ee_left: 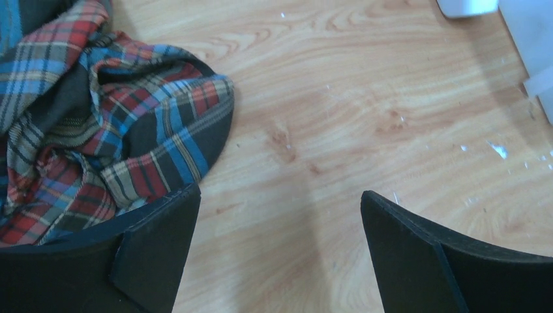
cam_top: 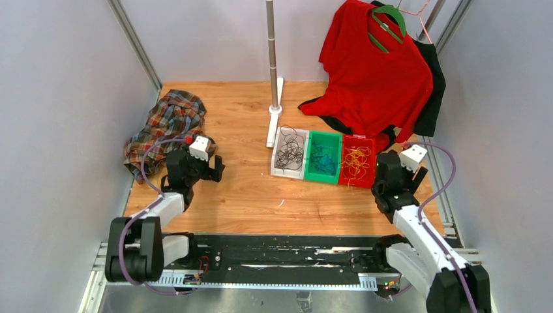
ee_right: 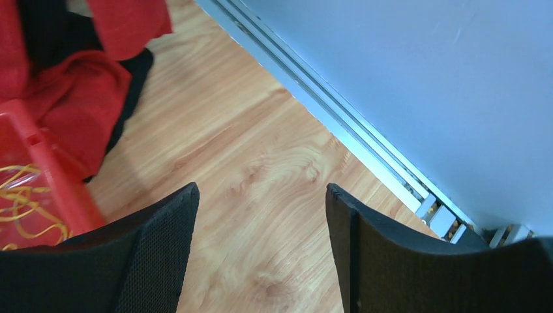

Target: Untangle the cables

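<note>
The cables lie sorted in three bins at mid-table. Black cables point(cam_top: 289, 154) fill the white bin point(cam_top: 276, 168), blue cables point(cam_top: 323, 158) the green bin point(cam_top: 334, 176), and yellow-orange cables point(cam_top: 357, 161) point(ee_right: 25, 199) the red bin point(cam_top: 370, 142) point(ee_right: 45, 166). My left gripper point(cam_top: 218, 168) point(ee_left: 280, 192) hovers open over bare wood, left of the bins, with nothing between its fingers. My right gripper point(cam_top: 388, 159) point(ee_right: 261, 186) is open and empty just right of the red bin, over bare wood near the right wall.
A crumpled plaid shirt point(cam_top: 166, 124) point(ee_left: 98, 111) lies at the left, just beside my left gripper. A red shirt point(cam_top: 378, 72) point(ee_right: 72, 98) on a green hanger drapes behind the bins. A metal pole point(cam_top: 272, 59) stands at the back centre. A rail point(ee_right: 339, 111) runs along the right wall.
</note>
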